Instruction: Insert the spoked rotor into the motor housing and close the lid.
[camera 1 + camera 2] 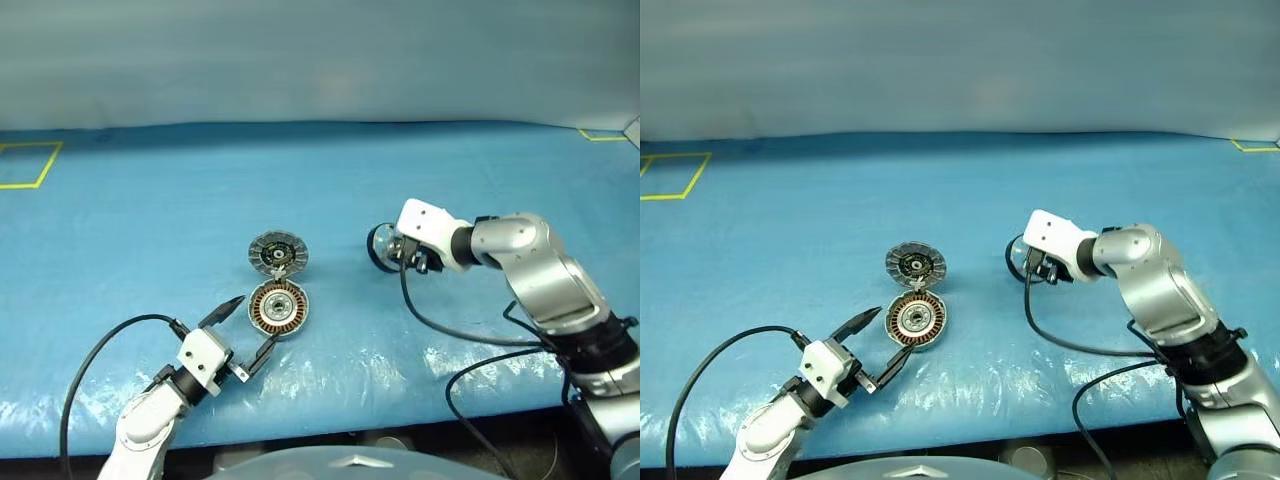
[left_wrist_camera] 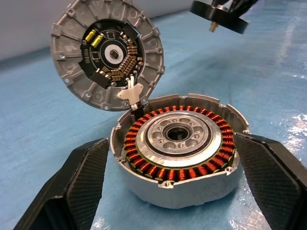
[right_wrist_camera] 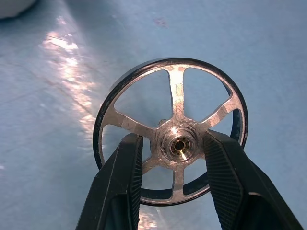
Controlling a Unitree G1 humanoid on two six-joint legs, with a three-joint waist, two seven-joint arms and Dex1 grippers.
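While the right claw point(image 3: 172, 146) pinched the black-rimmed, silver-spoked rotor point(image 3: 171, 129) by its hub, the wide-open, empty left claw point(image 2: 170, 179) bracketed the copper-wound grey housing point(image 2: 180, 153); lowering it level, hub centred, looked wise.

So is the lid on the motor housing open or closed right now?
Open. The lid stands swung back from the motor housing, its circuit face showing and the copper windings uncovered.

Even, bright overhead light; glare streaks the wrinkled blue table cover point(image 1: 380, 370) along its near edge. In the right wrist view a white sheen runs beside the sharply focused spoked rotor point(image 3: 175, 129); shadows stay soft
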